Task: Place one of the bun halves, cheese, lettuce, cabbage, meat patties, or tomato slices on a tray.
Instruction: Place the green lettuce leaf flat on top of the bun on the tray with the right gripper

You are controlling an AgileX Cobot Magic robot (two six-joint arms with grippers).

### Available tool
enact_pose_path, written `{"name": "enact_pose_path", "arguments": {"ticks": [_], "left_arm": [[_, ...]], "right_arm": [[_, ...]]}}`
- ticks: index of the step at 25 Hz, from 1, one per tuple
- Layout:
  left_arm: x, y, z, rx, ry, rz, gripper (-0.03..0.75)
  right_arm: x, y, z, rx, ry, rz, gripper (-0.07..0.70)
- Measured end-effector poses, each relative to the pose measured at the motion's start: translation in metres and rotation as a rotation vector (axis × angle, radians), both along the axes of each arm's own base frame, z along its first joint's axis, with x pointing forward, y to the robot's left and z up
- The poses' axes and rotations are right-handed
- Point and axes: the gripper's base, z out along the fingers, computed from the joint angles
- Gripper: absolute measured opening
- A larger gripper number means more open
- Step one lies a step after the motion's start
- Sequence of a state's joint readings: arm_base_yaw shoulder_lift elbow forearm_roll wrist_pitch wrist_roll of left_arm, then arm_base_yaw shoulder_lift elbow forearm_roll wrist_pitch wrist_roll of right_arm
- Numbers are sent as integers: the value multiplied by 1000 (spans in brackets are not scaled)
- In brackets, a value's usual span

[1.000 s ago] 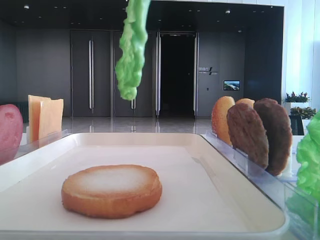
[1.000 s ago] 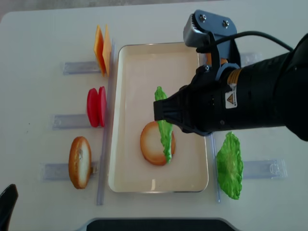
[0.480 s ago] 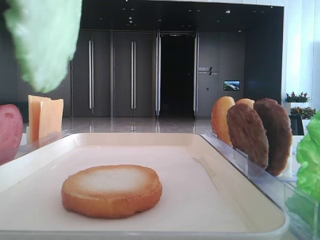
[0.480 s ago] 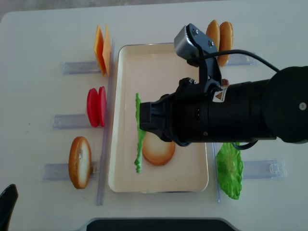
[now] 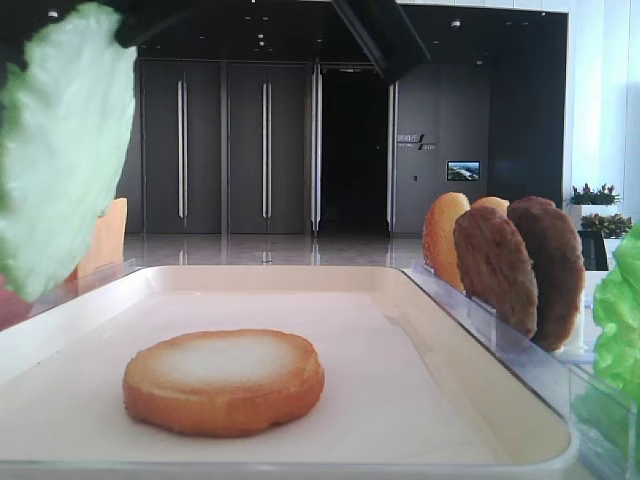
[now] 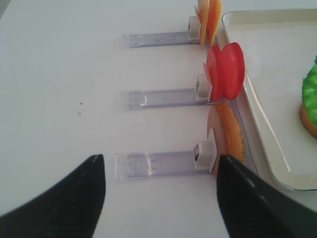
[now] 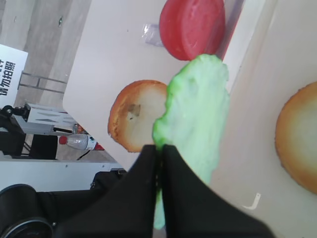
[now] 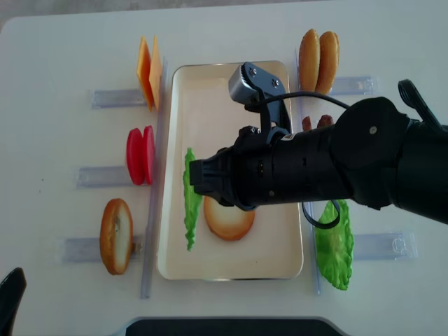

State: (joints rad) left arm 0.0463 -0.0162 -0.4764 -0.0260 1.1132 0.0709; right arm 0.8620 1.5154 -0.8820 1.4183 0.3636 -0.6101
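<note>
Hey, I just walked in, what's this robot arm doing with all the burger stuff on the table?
The right gripper is shut on a ruffled bright green lettuce leaf, holding it above the left part of the cream-white rectangular tray. One golden-brown bun half lies flat in the tray. The left gripper hangs open over the table, holding nothing. Yellow-orange cheese slices, red tomato slices and another bun half stand in holders left of the tray.

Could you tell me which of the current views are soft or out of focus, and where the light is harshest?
High exterior view: the held lettuce is near the lens and blurred; the bun half on the tray is sharp; bright windows at right. Right wrist view: right gripper is a dark silhouette. Left wrist view: left gripper fingers are dark and soft. Overhead view: evenly lit.
</note>
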Motion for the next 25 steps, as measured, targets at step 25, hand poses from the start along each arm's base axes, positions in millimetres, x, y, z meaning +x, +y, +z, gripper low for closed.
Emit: {"name": "enact_pose_path", "arguments": {"ticks": [25], "left_arm": [[0,0,0,0,0,0,534]], "right_arm": [[23,-15,-30,-74,-3,60,2]]}}
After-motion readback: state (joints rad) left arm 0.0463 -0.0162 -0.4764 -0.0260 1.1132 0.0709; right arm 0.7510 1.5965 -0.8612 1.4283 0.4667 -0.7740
